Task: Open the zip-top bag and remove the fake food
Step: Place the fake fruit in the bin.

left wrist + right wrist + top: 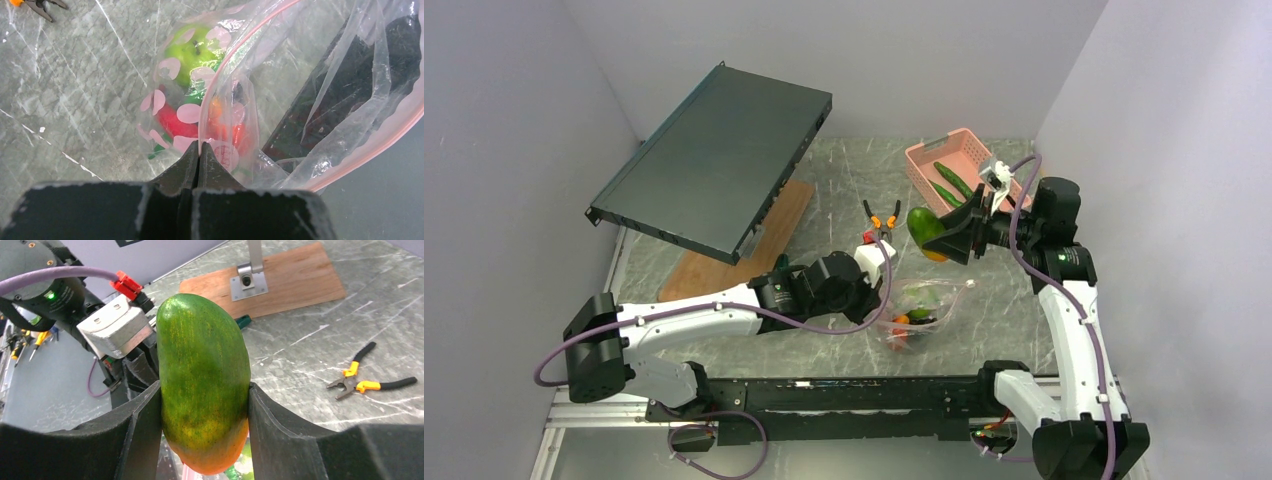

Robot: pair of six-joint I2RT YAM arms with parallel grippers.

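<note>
The clear zip-top bag (921, 310) lies near the table's front, its mouth gaping; a green apple (192, 50) and red pieces (172, 122) show inside. My left gripper (199, 145) is shut on the bag's pink zip strip (220, 75); in the top view the left gripper (876, 268) sits at the bag's left edge. My right gripper (944, 235) is shut on the orange-green mango (202, 380) and holds it in the air above the bag; the mango also shows in the top view (924, 228). Two green cucumbers (952, 182) lie in the pink basket (924, 165).
Orange-handled pliers (883, 218) lie on the table behind the bag; they also show in the right wrist view (367, 382). A dark flat panel (714, 160) stands tilted over a wooden board (754, 235) at the back left.
</note>
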